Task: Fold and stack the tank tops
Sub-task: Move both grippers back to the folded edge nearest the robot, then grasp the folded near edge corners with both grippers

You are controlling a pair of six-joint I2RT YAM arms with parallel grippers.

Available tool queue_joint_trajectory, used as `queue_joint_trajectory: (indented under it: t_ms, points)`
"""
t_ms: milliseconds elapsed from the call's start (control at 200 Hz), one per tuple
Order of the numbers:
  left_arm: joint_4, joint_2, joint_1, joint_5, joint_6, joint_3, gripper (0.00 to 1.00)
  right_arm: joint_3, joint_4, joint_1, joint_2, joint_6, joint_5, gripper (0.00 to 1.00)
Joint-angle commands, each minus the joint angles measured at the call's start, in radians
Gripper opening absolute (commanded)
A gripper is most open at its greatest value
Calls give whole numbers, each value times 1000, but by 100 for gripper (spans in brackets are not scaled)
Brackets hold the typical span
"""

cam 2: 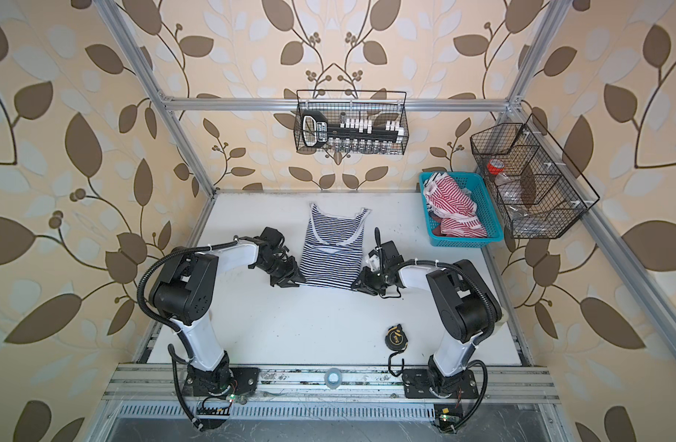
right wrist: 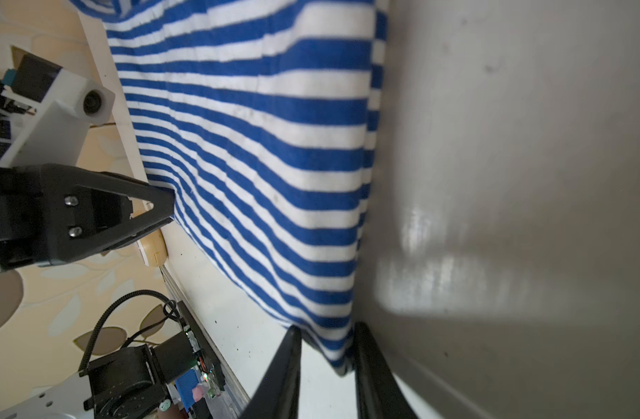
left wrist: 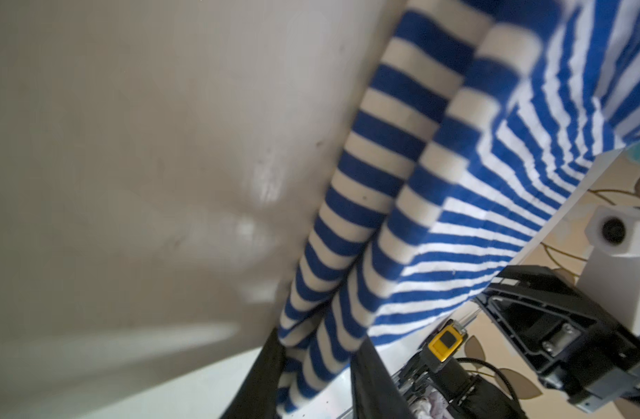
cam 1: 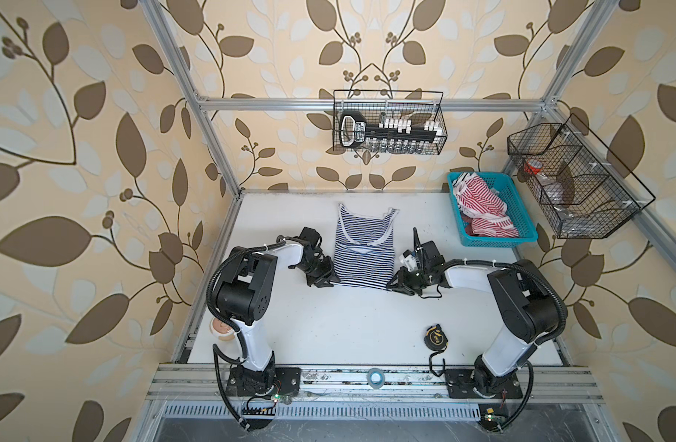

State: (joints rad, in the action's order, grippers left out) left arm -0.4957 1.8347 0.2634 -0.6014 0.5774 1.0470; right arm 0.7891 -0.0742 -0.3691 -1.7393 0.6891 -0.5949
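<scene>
You have bright, even light in both top views, soft shadows on the table, and wide-angle bending toward the edges. Your wrist views are soft close up: the navy top blurs, and pale glare streaks the table.

Left hand closing; right hand likewise

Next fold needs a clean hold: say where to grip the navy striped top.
The navy tank top lies flat, hem nearest the arms. Pinch its hem corners: left claw from the left, right claw from the right, skimming the table.
</scene>
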Motion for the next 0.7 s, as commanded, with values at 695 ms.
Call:
queue_joint_trajectory:
  t_ms: [695]
  points:
    - [-38,-334,142,34,106,-281,0,-247,-197,-116,428,19,158,0]
